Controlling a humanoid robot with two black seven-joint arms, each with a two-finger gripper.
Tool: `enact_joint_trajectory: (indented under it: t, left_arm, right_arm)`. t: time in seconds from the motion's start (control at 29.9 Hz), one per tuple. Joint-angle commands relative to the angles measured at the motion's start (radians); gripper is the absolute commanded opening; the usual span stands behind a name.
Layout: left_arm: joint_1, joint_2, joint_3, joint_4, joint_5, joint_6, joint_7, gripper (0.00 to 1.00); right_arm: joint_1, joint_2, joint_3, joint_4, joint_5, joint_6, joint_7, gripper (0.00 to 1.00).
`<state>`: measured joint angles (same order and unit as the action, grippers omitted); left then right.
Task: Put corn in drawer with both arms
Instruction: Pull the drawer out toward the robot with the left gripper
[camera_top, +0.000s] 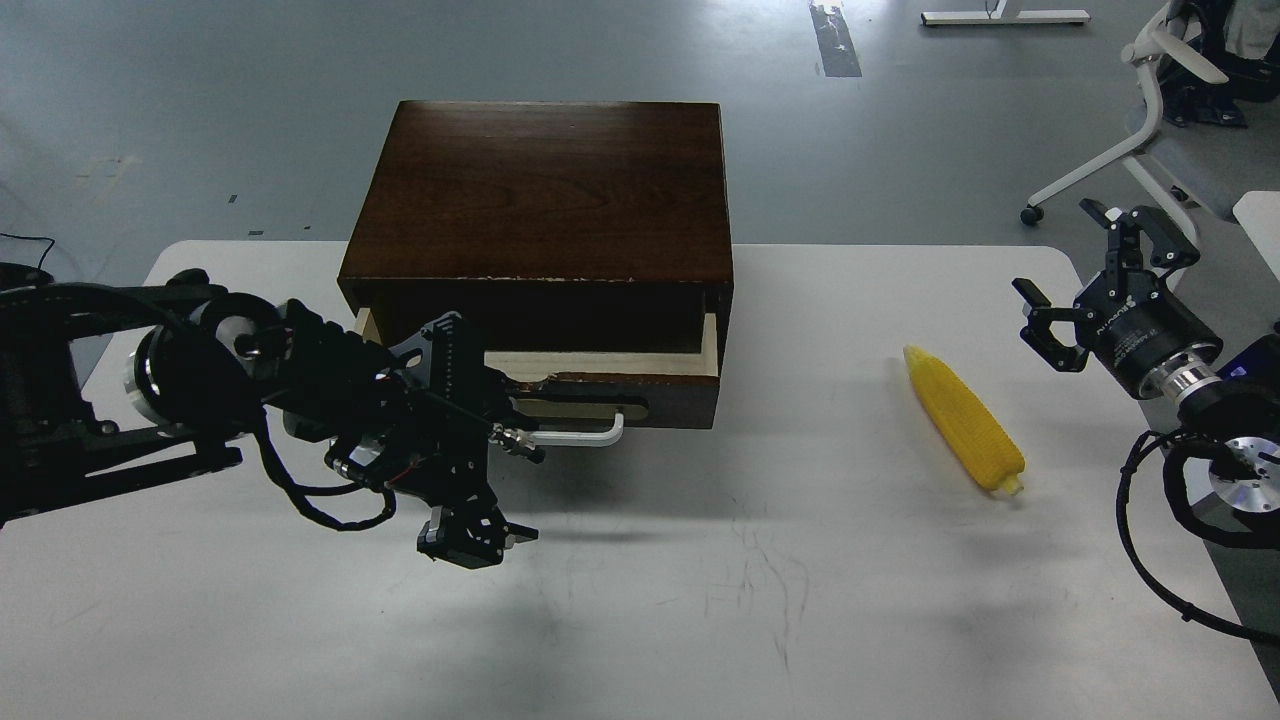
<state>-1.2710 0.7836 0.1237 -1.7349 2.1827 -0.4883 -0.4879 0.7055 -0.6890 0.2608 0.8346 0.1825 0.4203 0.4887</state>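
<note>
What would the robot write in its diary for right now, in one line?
drawer: partly open | left gripper: at handle | corn: on table | right gripper: open, empty

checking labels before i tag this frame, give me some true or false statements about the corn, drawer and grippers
1. The corn lies on the white table, right of the wooden box. True.
2. The drawer is fully shut. False: it is pulled partly out, pale interior showing.
3. The right gripper holds the corn. False: it is open and apart from the corn.
4. The left gripper is at the drawer's white handle. True, though whether its fingers are closed cannot be told.
5. The corn is inside the drawer. False: it is on the table.
</note>
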Motion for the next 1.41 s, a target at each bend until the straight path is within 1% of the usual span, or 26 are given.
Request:
enact_joint_trajectory:
  t: [0.0, 0.64, 1.0, 1.37]
  left_arm:
    - [0.007, 0.0, 0.011, -0.026, -0.001, 0.0, -0.001, 0.98]
    - [0.009, -0.003, 0.01, -0.025, -0.001, 0.0, -0.001, 0.98]
    - [-0.001, -0.012, -0.024, 0.011, -0.001, 0.0, -0.001, 0.98]
    - [-0.002, -0.015, -0.032, 0.015, -0.001, 0.0, -0.001, 0.98]
  right_arm:
    - [-0.001, -0.001, 0.0, 0.0, 0.0, 0.0, 0.0, 1.0]
    - [-0.001, 0.0, 0.0, -0.012, 0.0, 0.0, 0.0, 1.0]
    - [0.0, 0.003, 0.0, -0.012, 0.0, 0.0, 0.0, 1.0]
    - [-0.001, 0.003, 0.0, -0.012, 0.0, 0.0, 0.0, 1.0]
